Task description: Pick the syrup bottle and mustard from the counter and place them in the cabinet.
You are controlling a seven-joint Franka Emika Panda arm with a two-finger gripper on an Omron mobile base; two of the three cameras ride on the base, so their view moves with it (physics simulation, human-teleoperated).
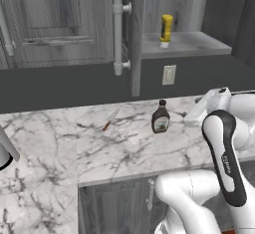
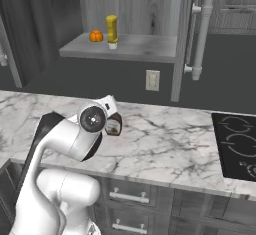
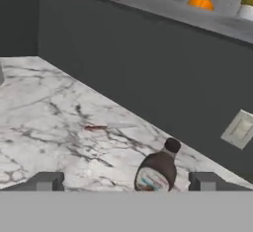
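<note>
Standing upright on the desk [image 1: 60, 143], the syrup [image 1: 160, 117] was well away from the front edge, with its dark cap on top and a pale label on its side. The mustard [image 1: 166, 30] was already in the cabinet [image 1: 60, 24]: it stood with its whitish cap end down on the grey shelf [image 1: 199, 44], near the open door with the long pale handle [image 1: 118, 34]. In the right base view an orange fruit [image 2: 96, 36] lay on the same shelf just beside the mustard [image 2: 112, 31].

The fingers [image 3: 126, 182] were open, far apart from each other, and they held nothing. In the hand view the two dark tips rose at the bottom, and the syrup [image 3: 157, 170] was between them, a little nearer to the right tip, but not touching either of them. From the right base view the hand was in front of the syrup [image 2: 114, 124] and hid a part of it.

A small knife [image 1: 110, 119] with a reddish handle lay flat on the desk, to the left of the syrup and apart from it. A pale wall socket [image 1: 169, 74] was on the dark wall under the shelf. At the right side of the right base view a black cooktop [image 2: 235, 144] was set into the desk [image 2: 165, 144].
</note>
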